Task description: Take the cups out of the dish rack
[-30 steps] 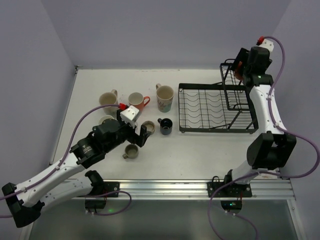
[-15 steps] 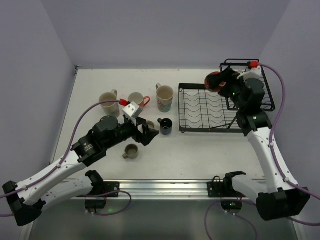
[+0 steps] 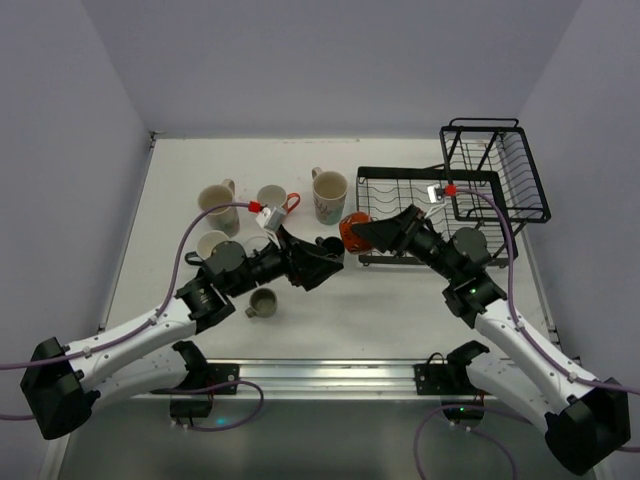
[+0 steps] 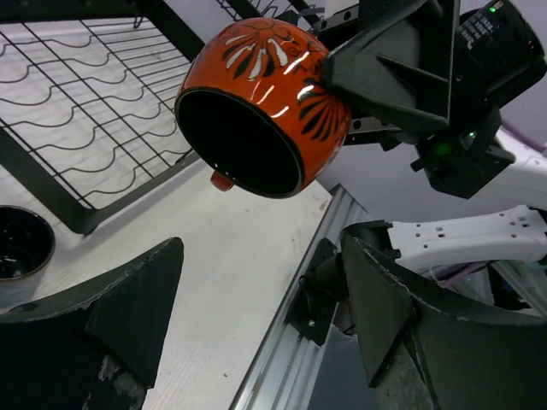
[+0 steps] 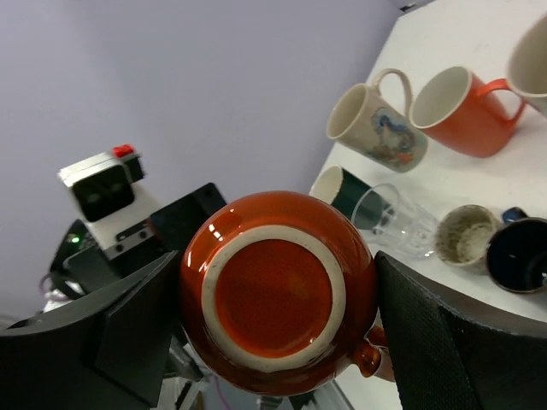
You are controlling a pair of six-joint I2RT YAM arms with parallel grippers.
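Seeing right end effector [image 3: 361, 232] clenched on orange-red floral cup [image 3: 348, 230], held tilted in air just off front-left corner of dish rack [image 3: 430, 215], mouth pointing at left arm. Left end effector [image 3: 327, 262] spread wide, gripping nothing, facing cup mouth at close range.

Risks, imo:
- Could clip cup rim w/ left fingers [image 4: 111, 316] if either arm closes in off-axis; very little room between them.
- Could lose cup: glossy round body pinched across the sides, so a nudge may rotate it or pop it out, then drop onto worktop [image 3: 400, 290] or rack edge.
- Could knock dark cup [image 4: 21, 242] sitting just beside left end effector, w/ more mugs and clear glass [image 5: 395, 218] crowded behind.

Hard to read:
- Can't separate left fingers from dark cup in top view, black on black.
- Can't see pad contact in right wrist view; cup fills the gap, handle only a stub at lower edge.
- Probably no cups left in rack, but right arm covers part of it, so not sure.
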